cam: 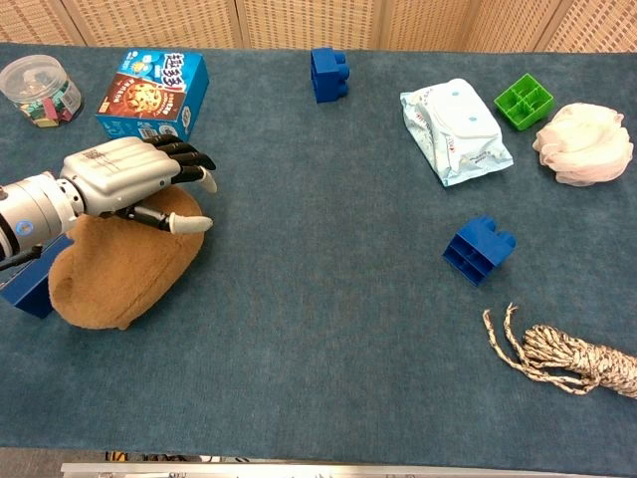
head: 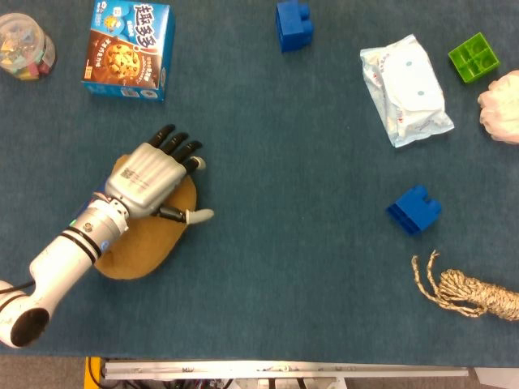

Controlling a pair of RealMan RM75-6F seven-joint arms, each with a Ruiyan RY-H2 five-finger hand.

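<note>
Nearest the robot, at the right of the bench, lies a coil of frayed rope. At the left edge a small blue block sits touching the brown plush cushion, partly hidden by it. The left hand is over the cushion's far end, palm down, fingers stretched out and slightly apart, thumb jutting sideways past the cushion's edge; it holds nothing, and whether the palm touches the plush cannot be told. The right hand does not show in either view. Further out on the right stands a blue brick, well apart from the cushion. Beyond the hand lies a cookie box, with a clear jar at its left. Along the far side are another blue brick, a pale wipes pack, a green block and a white puff.
</note>
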